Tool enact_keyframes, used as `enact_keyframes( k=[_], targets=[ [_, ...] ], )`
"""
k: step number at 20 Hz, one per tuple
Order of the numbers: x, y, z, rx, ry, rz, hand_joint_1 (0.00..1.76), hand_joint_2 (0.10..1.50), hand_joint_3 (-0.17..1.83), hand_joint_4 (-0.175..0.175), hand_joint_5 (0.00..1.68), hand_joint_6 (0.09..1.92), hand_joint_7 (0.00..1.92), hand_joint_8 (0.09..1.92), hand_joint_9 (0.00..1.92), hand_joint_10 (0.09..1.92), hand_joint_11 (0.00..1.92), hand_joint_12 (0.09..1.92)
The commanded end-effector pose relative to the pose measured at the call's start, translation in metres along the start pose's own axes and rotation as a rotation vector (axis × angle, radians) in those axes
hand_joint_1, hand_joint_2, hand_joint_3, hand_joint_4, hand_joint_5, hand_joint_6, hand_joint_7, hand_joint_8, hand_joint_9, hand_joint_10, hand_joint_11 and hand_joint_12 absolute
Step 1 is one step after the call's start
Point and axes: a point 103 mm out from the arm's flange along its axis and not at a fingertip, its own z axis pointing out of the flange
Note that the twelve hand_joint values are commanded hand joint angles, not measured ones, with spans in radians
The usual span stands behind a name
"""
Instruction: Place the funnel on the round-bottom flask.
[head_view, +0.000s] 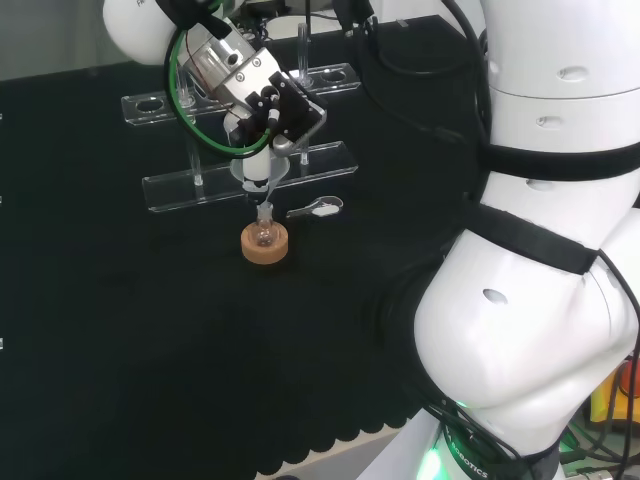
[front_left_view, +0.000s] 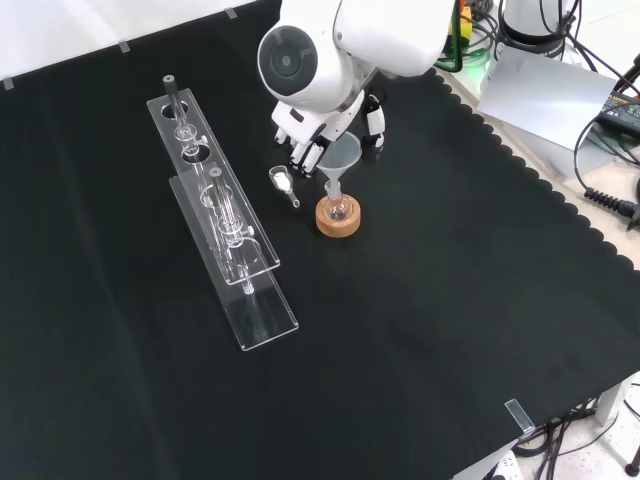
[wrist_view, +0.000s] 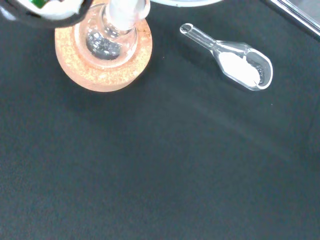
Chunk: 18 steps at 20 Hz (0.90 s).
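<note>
Head camera overlooks from behind, front opposite; both share the cork stand (head_view: 265, 245).

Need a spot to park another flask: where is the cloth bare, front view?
Bare: the wide stretch of cloth right of and below the cork ring, out to the scalloped edge. Also left of the clear racks. Crowded: around the flask, where the funnel, hand and scoop cluster.
</note>
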Motion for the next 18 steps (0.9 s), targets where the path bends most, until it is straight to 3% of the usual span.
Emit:
enact_keyframes(
  k=[1, 10, 15, 18],
  targets=[
    [0.0010, 0.0007, 0.0008, 0.005, 0.000, -0.005, 0.85, 0.75, 0.62, -0.024, 0.43, 0.75, 0.32, 0.72, 0.91, 0.73, 0.44, 1.28],
    [0.0030, 0.0027, 0.0050, 0.020, -0.004, -0.005, 0.84, 0.74, 0.62, -0.028, 0.39, 0.71, 0.29, 0.72, 0.88, 0.73, 0.43, 1.28],
    [0.0030, 0.0031, 0.0076, 0.032, -0.015, -0.004, 0.81, 0.66, 0.63, -0.038, 0.24, 0.27, 0.23, 0.74, 0.84, 0.77, 0.41, 1.30],
    [0.0032, 0.0024, 0.0072, 0.042, -0.023, 0.001, 0.78, 0.62, 0.61, -0.036, 0.16, 0.11, 0.16, 0.72, 0.79, 0.76, 0.40, 1.30]
  ],
)
